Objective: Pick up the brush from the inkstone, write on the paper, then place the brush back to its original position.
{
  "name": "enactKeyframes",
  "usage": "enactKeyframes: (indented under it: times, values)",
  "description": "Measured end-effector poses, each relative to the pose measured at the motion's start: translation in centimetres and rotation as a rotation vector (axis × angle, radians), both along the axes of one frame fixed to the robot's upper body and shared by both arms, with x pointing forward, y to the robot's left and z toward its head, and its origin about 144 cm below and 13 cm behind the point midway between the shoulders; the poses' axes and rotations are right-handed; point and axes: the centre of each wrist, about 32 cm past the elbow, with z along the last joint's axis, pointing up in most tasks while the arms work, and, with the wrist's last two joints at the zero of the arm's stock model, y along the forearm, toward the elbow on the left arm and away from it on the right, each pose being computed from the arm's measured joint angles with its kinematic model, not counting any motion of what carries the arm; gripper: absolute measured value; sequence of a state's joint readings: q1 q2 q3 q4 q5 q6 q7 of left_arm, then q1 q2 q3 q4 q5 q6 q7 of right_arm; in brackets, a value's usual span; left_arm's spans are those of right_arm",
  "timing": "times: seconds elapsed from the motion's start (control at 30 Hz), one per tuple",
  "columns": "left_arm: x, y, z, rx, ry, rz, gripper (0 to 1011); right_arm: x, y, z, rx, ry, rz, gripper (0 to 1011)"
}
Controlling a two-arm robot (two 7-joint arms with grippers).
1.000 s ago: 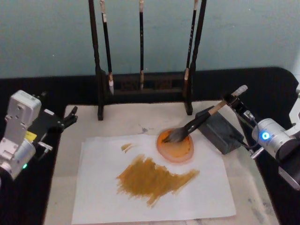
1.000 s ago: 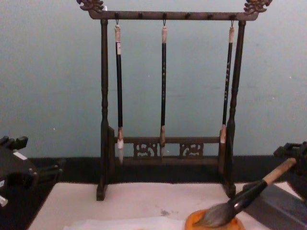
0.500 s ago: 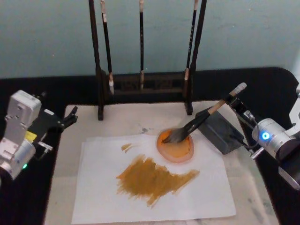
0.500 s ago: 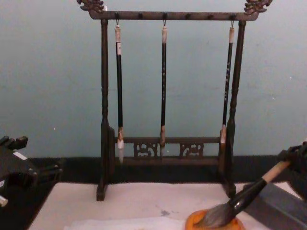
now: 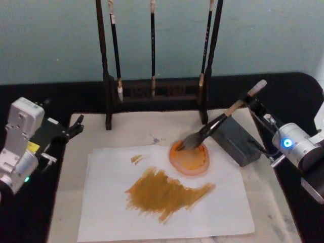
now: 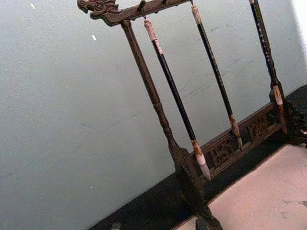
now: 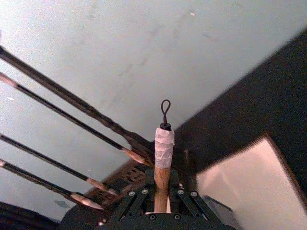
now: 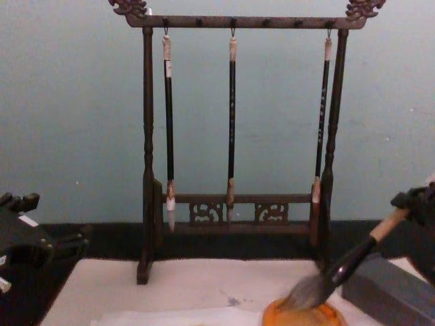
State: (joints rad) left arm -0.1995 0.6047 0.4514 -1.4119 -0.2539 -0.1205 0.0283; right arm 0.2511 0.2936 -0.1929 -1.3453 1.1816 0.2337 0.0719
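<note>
1. Nearest me: the paper [image 5: 212, 212] lies flat on the felt mat [image 5: 136, 126]. It has a broad brown stroke patch [image 5: 162, 192] across the middle, but I'd call the writing still to come.
2. The inkstone [image 5: 190, 161] sits on the paper's 1 o'clock corner, within short reach of the writing area.
3. The brush [image 5: 210, 130] has its hair tip at the dish's far rim, and its handle slants up toward 2 o'clock. I can't confirm the tip is touching. It looks like the pick-up step, with the arm lifting the hairs out of the dish, not laying them in.
4. The right pincer [image 5: 249, 106] is clamped on the handle near its taped end. The wrist view shows wood between the jaws. That high grip keeps the arm clear of the dish.
5. The grey block [image 5: 235, 142] is at the dish's 2 o'clock, right under the handle. It's a likely rest for it, so watch the clearance when lifting.
6. The left pincer [image 5: 76, 127] is parked at the mat's 10 o'clock with its jaws apart, out of the way.
7. Farthest: the brush rack [image 5: 152, 93] at 12 o'clock on the desk [image 5: 283, 91], with three thin brushes [image 8: 232, 122] hanging.
</note>
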Motion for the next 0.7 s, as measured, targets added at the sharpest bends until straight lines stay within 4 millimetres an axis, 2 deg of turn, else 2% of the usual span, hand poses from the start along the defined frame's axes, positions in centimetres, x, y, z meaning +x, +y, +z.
enactKeyframes:
  times: [0.23, 0.7]
  values:
    - [0.0, 0.0, 0.0, 0.000, 0.000, 0.000, 1010, -0.3, 0.2, 1.2, -0.036, -0.094, 0.038, 168]
    - [0.0, 0.0, 0.0, 0.000, 0.000, 0.000, 1010, -2.8, 0.0, 2.4, -0.408, -0.440, 0.183, 168]
